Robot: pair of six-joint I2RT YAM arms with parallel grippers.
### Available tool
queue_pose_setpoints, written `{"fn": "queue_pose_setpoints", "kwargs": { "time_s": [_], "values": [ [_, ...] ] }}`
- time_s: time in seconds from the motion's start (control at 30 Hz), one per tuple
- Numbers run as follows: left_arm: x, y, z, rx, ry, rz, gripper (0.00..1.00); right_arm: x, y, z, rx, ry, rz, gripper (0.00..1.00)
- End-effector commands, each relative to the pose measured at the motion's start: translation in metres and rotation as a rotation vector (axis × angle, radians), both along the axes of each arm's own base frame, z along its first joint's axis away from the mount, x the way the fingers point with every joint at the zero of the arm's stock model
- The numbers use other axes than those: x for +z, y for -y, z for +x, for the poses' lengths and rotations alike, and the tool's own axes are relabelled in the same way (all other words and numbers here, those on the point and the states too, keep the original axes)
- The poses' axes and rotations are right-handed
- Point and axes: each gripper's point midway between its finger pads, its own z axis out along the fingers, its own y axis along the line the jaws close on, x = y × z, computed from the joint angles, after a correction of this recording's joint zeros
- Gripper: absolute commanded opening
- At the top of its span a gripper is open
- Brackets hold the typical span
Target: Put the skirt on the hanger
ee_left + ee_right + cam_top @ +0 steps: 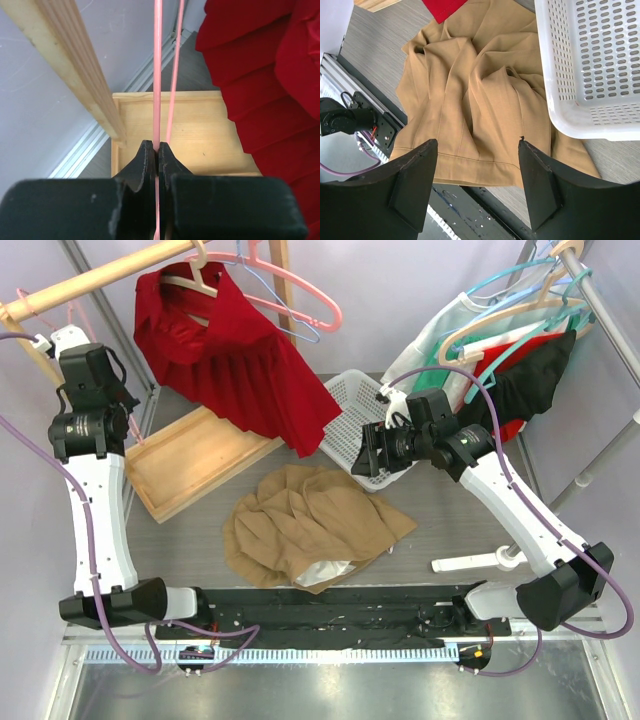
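Tan fabric: the skirt (315, 525) lies crumpled on the table (450, 510) between the two arms, on no hanger, with a pale lining showing at its near edge.

Containers:
- The white plastic basket (590, 65) stands at the skirt's far right. Its near corner overlaps the skirt's edge. The perforated floor and walls show bare white in the part seen from the right wrist.
- The wooden tray (195, 460) sits at the far left of the table, and bare boards show across it. A red pleated garment (240, 360) hangs from the wooden rail (100, 275), with its hem beside the tray and just left of the basket.

Grippers:
- The left gripper (157, 147) is raised beside the rail and clenched on one thin wire of a pink hanger (157, 75). A second pink wire runs just right of the fingertips.
- The right gripper (477, 145) hovers by the skirt's far right edge, with its jaws spread wide and nothing between them.
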Motion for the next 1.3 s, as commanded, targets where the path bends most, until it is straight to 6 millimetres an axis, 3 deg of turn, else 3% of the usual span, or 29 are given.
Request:
{"fn": "queue_pose_setpoints", "kwargs": {
  "time_s": [0.0, 0.13, 0.33, 0.43, 0.47, 0.53, 0.57, 0.67, 0.7, 0.8, 1.0, 1.17, 1.2, 1.23, 1.27],
  "values": [
    [0.049, 0.012, -0.003, -0.076, 0.15, 0.004, 0.0, 0.01, -0.001, 0.011, -0.025, 0.041, 0.016, 0.7],
    [0.074, 0.024, -0.017, -0.139, 0.204, 0.008, 0.0, 0.01, 0.001, 0.01, -0.034, 0.045, 0.01, 0.7],
    [0.091, 0.05, -0.038, -0.269, 0.247, -0.012, 0.0, 0.014, 0.001, 0.012, -0.042, 0.059, 0.012, 0.7],
    [0.085, 0.069, -0.048, -0.358, 0.246, -0.053, 0.0, 0.022, 0.001, 0.013, -0.041, 0.081, 0.02, 0.7],
    [0.08, 0.094, -0.054, -0.467, 0.284, -0.129, 0.0, 0.024, 0.002, 0.013, -0.039, 0.087, 0.021, 0.71],
    [0.069, 0.12, -0.059, -0.571, 0.312, -0.221, 0.0, 0.036, 0.0, 0.015, -0.023, 0.125, 0.032, 0.74],
    [0.052, 0.139, -0.071, -0.657, 0.299, -0.284, 0.0, 0.042, -0.002, 0.015, -0.006, 0.139, 0.042, 0.75],
    [0.042, 0.166, -0.091, -0.784, 0.315, -0.339, 0.0, 0.074, -0.012, 0.01, 0.081, 0.221, 0.097, 0.95],
    [0.029, 0.172, -0.093, -0.83, 0.286, -0.333, 0.0, 0.09, -0.015, 0.009, 0.107, 0.267, 0.122, 1.0],
    [0.018, 0.201, -0.113, -1.014, 0.256, -0.342, 0.0, 0.127, -0.022, 0.007, 0.175, 0.387, 0.178, 1.0],
    [0.032, 0.247, -0.153, -1.378, 0.279, -0.344, 0.0, 0.202, -0.031, -0.008, 0.268, 0.584, 0.31, 1.0],
    [0.046, 0.245, -0.158, -1.374, 0.295, -0.238, 0.0, 0.252, -0.031, -0.03, 0.322, 0.71, 0.408, 1.0],
    [0.048, 0.238, -0.155, -1.325, 0.291, -0.202, 0.0, 0.26, -0.029, -0.034, 0.318, 0.728, 0.424, 1.0],
    [0.047, 0.213, -0.135, -1.138, 0.278, -0.144, 0.0, 0.264, -0.028, -0.037, 0.322, 0.738, 0.434, 1.0],
    [0.055, 0.198, -0.135, -1.049, 0.279, -0.101, 0.0, 0.267, -0.028, -0.04, 0.324, 0.74, 0.445, 1.0]
  ]
}}
